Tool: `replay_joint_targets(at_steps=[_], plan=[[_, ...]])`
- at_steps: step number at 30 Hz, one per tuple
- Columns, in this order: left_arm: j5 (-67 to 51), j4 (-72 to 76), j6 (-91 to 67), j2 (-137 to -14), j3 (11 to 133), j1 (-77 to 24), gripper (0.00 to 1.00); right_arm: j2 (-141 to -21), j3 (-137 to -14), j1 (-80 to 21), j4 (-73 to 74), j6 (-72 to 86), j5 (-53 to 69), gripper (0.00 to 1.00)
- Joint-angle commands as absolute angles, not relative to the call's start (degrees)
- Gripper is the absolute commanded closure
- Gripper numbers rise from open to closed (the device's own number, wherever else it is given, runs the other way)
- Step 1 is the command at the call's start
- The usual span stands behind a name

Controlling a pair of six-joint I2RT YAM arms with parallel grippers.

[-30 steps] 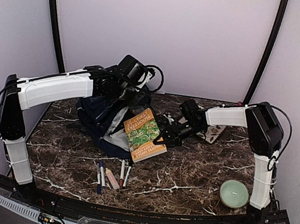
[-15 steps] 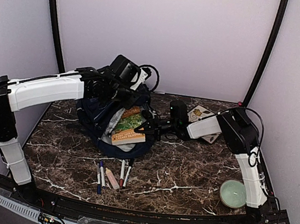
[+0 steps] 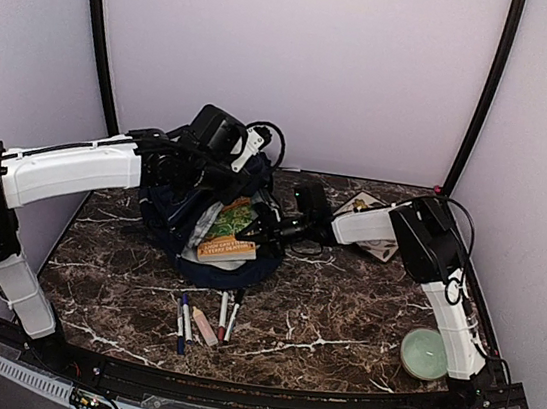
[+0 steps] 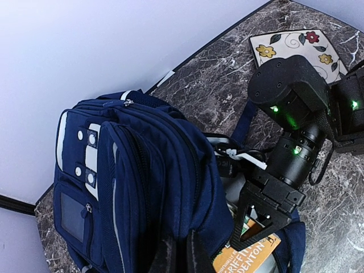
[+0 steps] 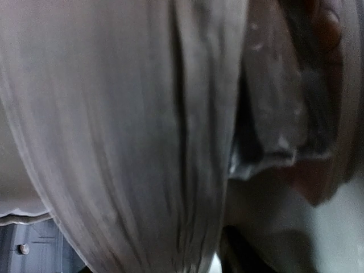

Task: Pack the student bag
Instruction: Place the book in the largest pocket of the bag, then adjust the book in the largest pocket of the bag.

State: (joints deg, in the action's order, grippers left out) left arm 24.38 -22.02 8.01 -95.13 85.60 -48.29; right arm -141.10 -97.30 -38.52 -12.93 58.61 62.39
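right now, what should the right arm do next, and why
Probably nudge the book deeper with the right gripper: its orange end pokes out of the open student bag, the gripper is right at it, and the left gripper pinches the bag's top.

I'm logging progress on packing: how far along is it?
Done: the book sits partway in the open mouth of the student bag. In hand: the left claw pinches the bag's rim open; the right claw is at the book, grip unclear. Left: the pens lying on the table.
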Motion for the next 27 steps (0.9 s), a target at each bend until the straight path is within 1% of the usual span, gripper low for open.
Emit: replay_joint_targets(at_steps=[1,3,7,15,18,23,27], plan=[[24.0,-13.4,8.7,-88.2,85.4,-49.7,1.0,-134.9,-97.8,-38.2,4.3,43.3,53.5,0.43],[24.3,-13.1,8.9,-87.8,84.5,-49.7,1.0,-132.1,-97.7,-38.3,8.1,39.1,51.4,0.39],[24.4,-11.9,8.6,-86.7,82.8,-49.7,1.0,-126.1,-95.5,-38.0,14.2,30.9,47.7,0.35],[24.4,-10.9,8.1,-85.2,81.0,-49.6,1.0,-114.2,-88.7,-38.0,22.8,9.6,40.8,0.33],[24.2,-10.4,7.8,-84.6,79.9,-49.6,1.0,-110.0,-84.2,-38.3,21.2,1.1,35.9,0.33],[23.6,-9.7,7.5,-84.4,79.1,-49.6,1.0,-103.9,-75.6,-40.5,14.3,-12.3,23.9,0.35],[23.1,-9.2,7.3,-84.6,79.1,-49.6,1.0,-104.4,-75.6,-42.8,12.0,-17.5,18.3,0.38]])
